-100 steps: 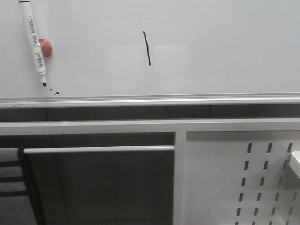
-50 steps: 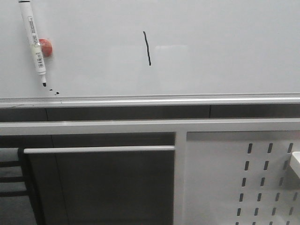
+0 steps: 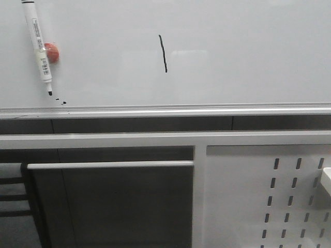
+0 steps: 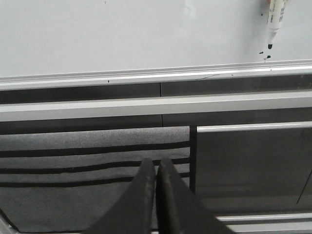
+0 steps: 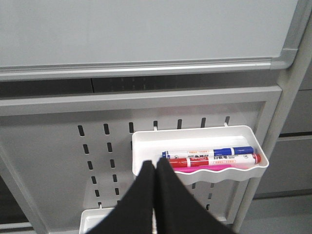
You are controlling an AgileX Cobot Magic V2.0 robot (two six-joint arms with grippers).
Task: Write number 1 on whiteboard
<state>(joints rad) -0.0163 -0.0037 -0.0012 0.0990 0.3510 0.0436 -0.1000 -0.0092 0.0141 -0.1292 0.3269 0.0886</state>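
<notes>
Number 1 (image 3: 163, 53) stands as a thin black stroke, slightly slanted, on the whiteboard (image 3: 232, 51) in the front view, left of the board's middle and well above the silver lower rail (image 3: 165, 110). Board surface: smooth, glossy, white, with a faint reflection just right of the stroke. At upper left a white-barrelled marker (image 3: 39, 47) hangs nearly upright, tip down, in front of a round red magnet (image 3: 51, 52); a few black specks (image 3: 60, 101) lie just below its tip. Under the rail: grey frame bars, a horizontal bar (image 3: 110, 165), and at lower right a white perforated panel (image 3: 269, 196) with slotted holes. Neither hand appears in this view.

Left wrist view: left hand (image 4: 156, 168) has its two dark, tapered fingers pressed together, clenched on nothing visible, touching nothing. Behind it, dark grey fabric with black stripes (image 4: 92, 170). The whiteboard (image 4: 122, 34) and its rail (image 4: 156, 74) fill the upper part; the marker's (image 4: 276, 14) tip and the specks (image 4: 264, 52) show at one corner. The stroke is out of frame here.

Right wrist view: right hand (image 5: 155, 170) is likewise closed, fingers together, empty. Beyond it a white plastic tray (image 5: 146, 141) with a wavy front lip hooks onto the perforated panel (image 5: 58, 146); it holds a blue marker (image 5: 209, 153), a red marker (image 5: 214, 160) and a pink item beneath them. Only this view shows the tray's contents and the board's rounded corner (image 5: 287, 53).
</notes>
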